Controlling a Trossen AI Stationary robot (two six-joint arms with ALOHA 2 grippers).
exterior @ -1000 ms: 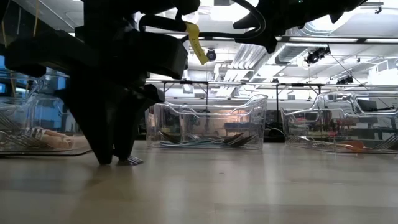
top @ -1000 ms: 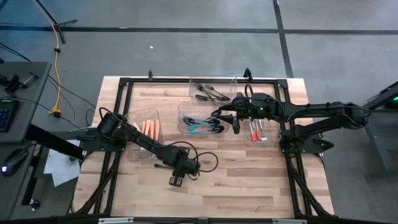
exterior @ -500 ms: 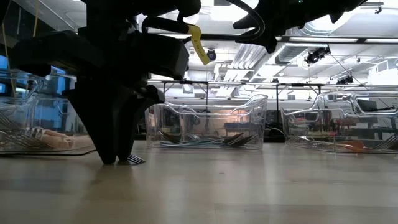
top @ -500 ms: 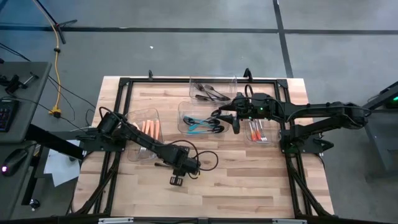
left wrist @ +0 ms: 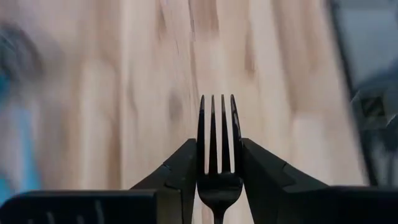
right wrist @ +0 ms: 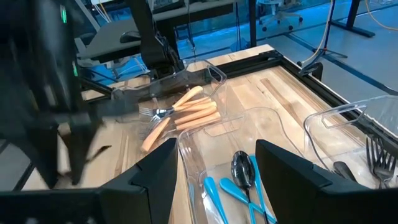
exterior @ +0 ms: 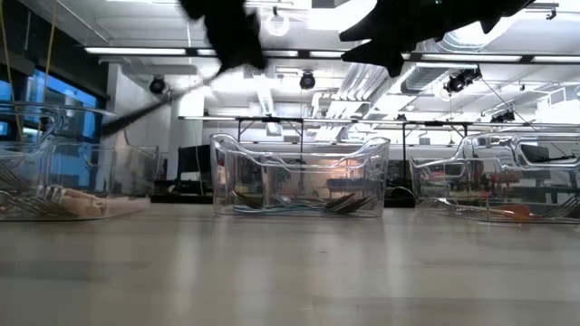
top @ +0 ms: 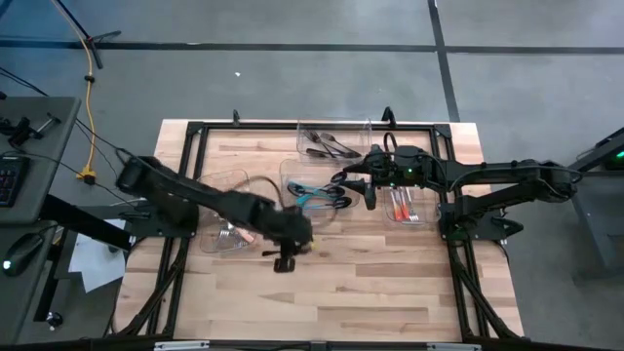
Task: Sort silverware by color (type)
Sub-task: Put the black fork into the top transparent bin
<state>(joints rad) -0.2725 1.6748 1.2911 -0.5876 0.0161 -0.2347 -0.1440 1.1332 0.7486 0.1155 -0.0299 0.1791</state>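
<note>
My left gripper (top: pixel 284 260) is over the table's middle near the front and is shut on a small all-black fork (left wrist: pixel 216 134), whose tines stick out past the fingertips. In the low view it hangs blurred near the top (exterior: pixel 227 32), clear of the table. My right gripper (top: pixel 370 198) is open and empty, and hovers over the right end of the middle bin (top: pixel 314 185), where teal-handled spoons (right wrist: pixel 239 186) lie. Orange-handled forks (right wrist: pixel 186 112) lie in the left bin (top: pixel 226 210). My left gripper pinches the black fork between its two fingers (left wrist: pixel 184 171), at the base of the fork's head (left wrist: pixel 216 182) where the tines meet. The fingers lie along the fork, with the tines pointing forward beyond them. The handle sticks out to the left of the fingers. The fork is lifted clear of the table.
A clear bin with black silverware (top: pixel 331 143) stands at the far middle. Another clear bin with orange-handled pieces (top: pixel 405 207) stands on the right. Bare wooden table (top: pixel 370 283) lies toward the near edge. A dark frame runs round the table's edge.
My left gripper has risen from the table top with the black fork and has gone a little toward the far edge; the arm is blurred with motion. The fork, which had its tines on the wood, is now lifted clear.
</note>
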